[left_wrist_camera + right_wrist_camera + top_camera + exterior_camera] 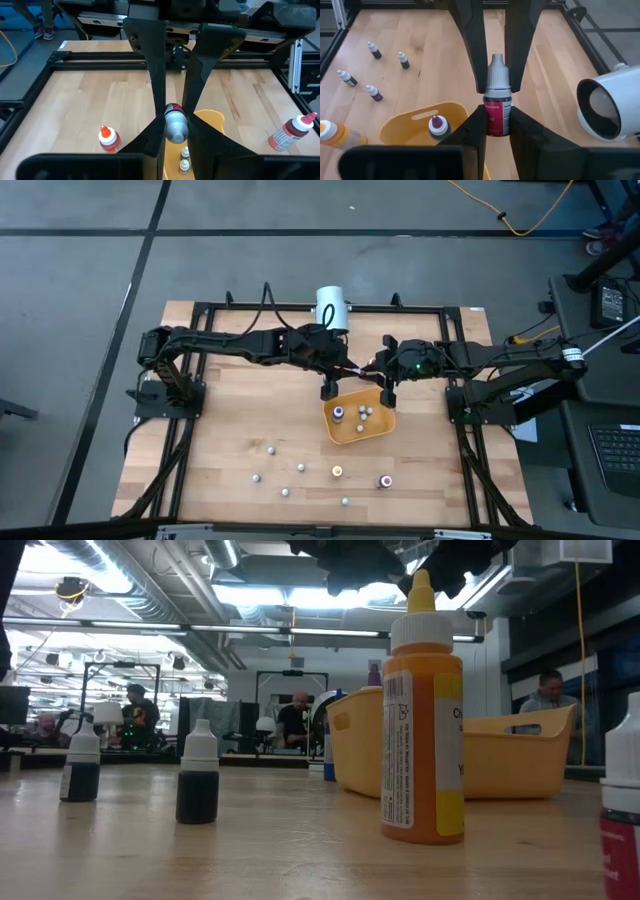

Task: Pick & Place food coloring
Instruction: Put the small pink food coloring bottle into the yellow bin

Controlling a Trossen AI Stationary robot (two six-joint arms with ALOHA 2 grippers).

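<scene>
Basically, one red dropper bottle [497,107] hangs between both arms, just off the yellow tray's [385,427] 12 o'clock rim: right gripper [497,127] clamps its body, left gripper [175,127] pinches its cap (handover).

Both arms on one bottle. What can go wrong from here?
1. Left jaws pinch only the cap of the red-label bottle while right jaws hold its body; pulling apart before one releases could twist or drop it.
2. It hangs beside the yellow tray, not over its middle; a drop may land on the table.
</scene>
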